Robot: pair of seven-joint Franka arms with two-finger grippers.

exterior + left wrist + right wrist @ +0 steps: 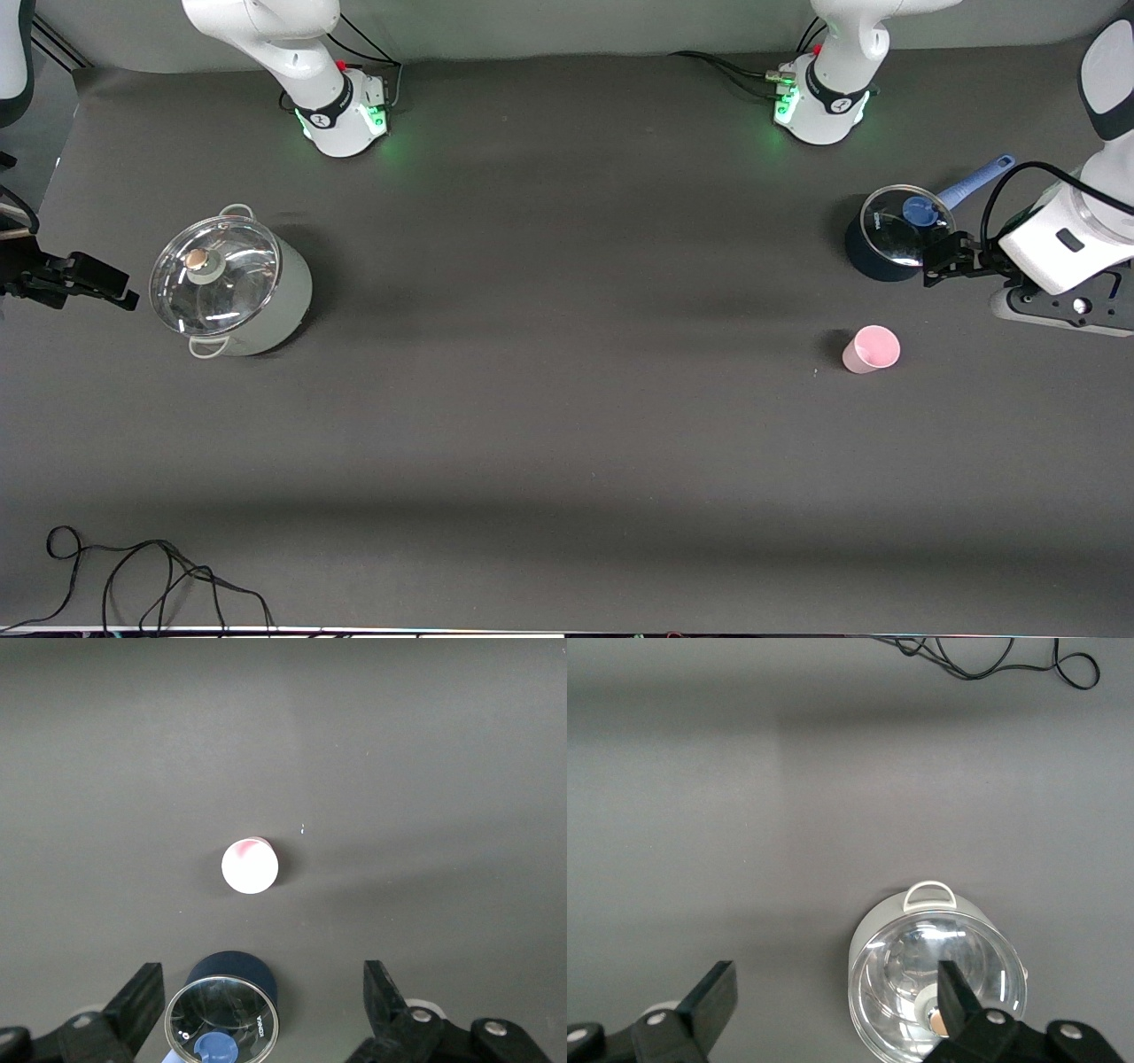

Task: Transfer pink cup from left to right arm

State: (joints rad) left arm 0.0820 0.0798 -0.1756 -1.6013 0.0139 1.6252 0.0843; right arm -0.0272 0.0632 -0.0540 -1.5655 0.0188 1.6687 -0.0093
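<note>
Small light-pink plastic tumbler [872, 348] stands upright on the dark table [549, 399], untouched.

It is seen just past the spread, empty left gripper [261, 1005]; the right gripper [833, 1010], also spread, is held well apart.

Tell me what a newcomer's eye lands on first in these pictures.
The small light-pink plastic cup stands alone, upright on the dark table toward the left arm's end. A dark blue saucepan with a glass lid sits farther from the front camera, and a pale green glass-lidded pot sits toward the right arm's end.
</note>
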